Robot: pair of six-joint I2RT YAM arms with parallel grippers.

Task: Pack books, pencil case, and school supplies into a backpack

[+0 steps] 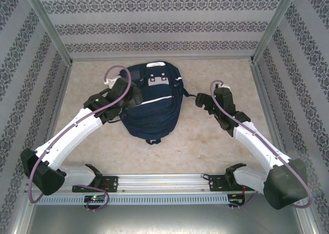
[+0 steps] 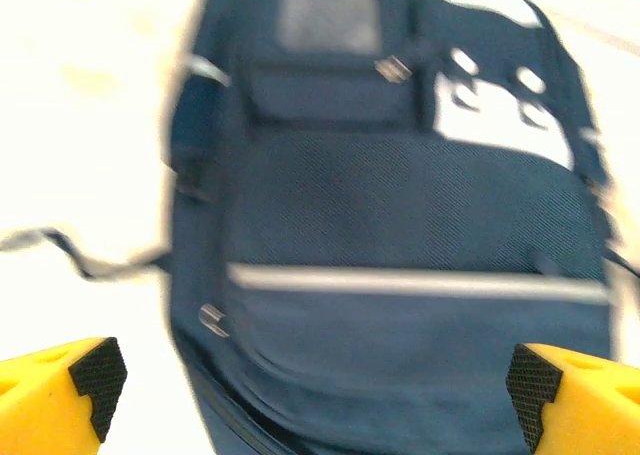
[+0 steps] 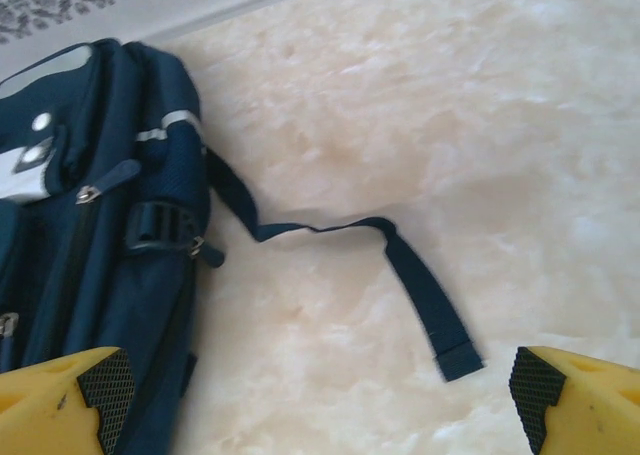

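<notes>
- Top external view: the navy backpack (image 1: 154,113) lies flat on the marbled table (image 1: 205,151), left of centre and towards the far wall. The left gripper (image 1: 131,94) sits over its left edge. The right gripper (image 1: 200,99) hangs just beside its right side, apart from it.
- Left wrist view, blurred: the backpack's front, crossed by a white reflective stripe (image 2: 420,283), lies below the yellow fingers (image 2: 50,395). They stand wide apart and hold nothing.
- Right wrist view: the right jaws are also spread wide and empty. The backpack lies at the left, and its loose strap (image 3: 420,295) trails across the bare table.
</notes>
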